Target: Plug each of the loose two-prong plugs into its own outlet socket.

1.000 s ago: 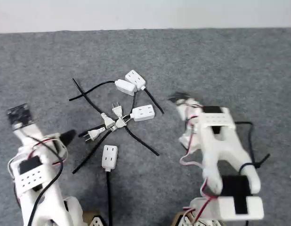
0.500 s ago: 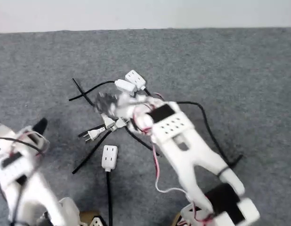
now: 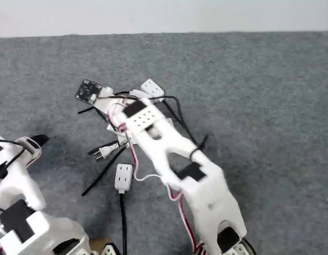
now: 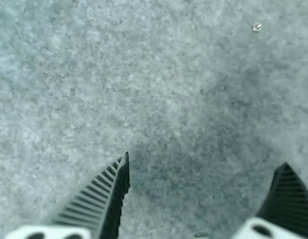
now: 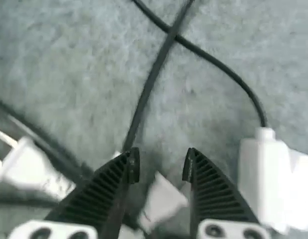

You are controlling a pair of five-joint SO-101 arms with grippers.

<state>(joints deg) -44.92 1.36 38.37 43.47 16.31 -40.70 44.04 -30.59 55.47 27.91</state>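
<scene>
Several white two-prong plugs and outlet sockets on black cords lie tangled mid-carpet. In the high view one socket (image 3: pixel 152 87) lies at the far side of the tangle, another socket (image 3: pixel 123 176) nearer, and a loose plug (image 3: pixel 104 151) to its left. The right arm (image 3: pixel 153 138) stretches over the tangle and hides its middle. My right gripper (image 5: pixel 160 163) is open by a narrow gap just above a white plug (image 5: pixel 161 199), with crossed black cords (image 5: pixel 159 64) beyond and a socket (image 5: pixel 266 174) beside it. My left gripper (image 4: pixel 204 172) hangs open over bare carpet, at the left edge (image 3: pixel 39 140).
Grey carpet (image 3: pixel 259 95) covers the table, with free room to the right and far side. A pale wall (image 3: pixel 164 16) borders the back. Black cords (image 3: pixel 100 175) trail out from the tangle toward the near edge.
The right arm has swung from the right side leftward across the table until it is over the plug tangle. The left arm has drawn back toward the left edge.
</scene>
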